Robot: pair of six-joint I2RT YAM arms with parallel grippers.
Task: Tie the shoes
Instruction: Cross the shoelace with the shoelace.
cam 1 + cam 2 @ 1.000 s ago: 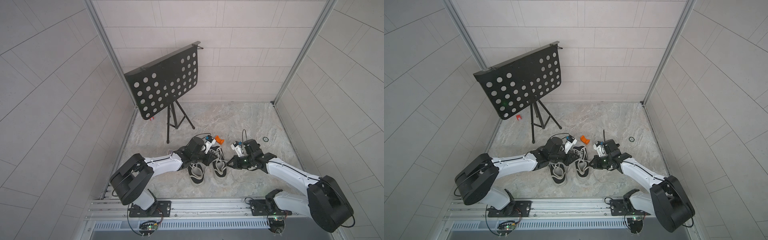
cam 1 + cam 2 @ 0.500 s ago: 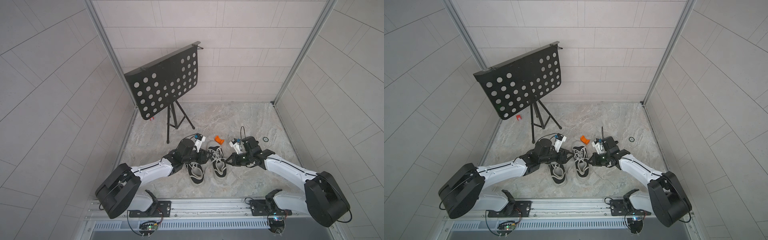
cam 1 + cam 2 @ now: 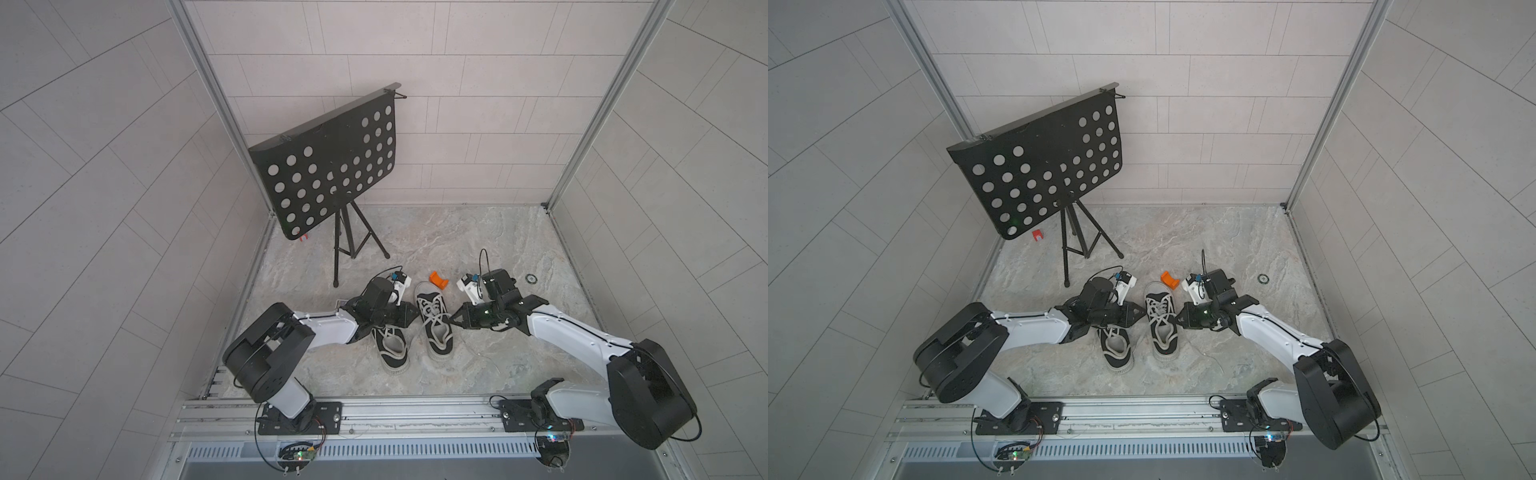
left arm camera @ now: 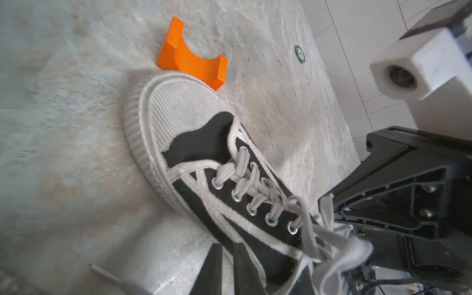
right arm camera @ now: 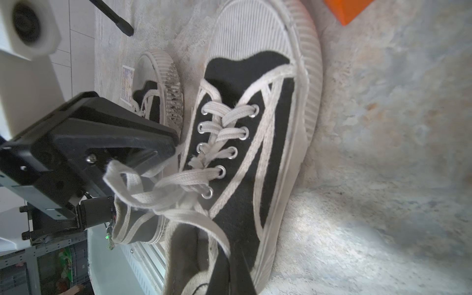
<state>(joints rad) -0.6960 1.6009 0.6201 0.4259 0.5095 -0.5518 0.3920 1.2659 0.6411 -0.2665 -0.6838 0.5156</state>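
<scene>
Shoes [image 3: 435, 332] unmoved, left end effector [image 3: 415, 316] drawn back sideways, seemingly nearly closed.

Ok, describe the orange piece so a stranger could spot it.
From the black perforated music stand, come forward to the two sneakers. Beyond the toe of the sneaker nearer the right arm lies a notched block, the only bright orange thing.

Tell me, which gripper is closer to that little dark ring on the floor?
Right. The right gripper, pinching a lace, is on the shoe's ring side; the left gripper is across that shoe, farther from the ring.
</scene>
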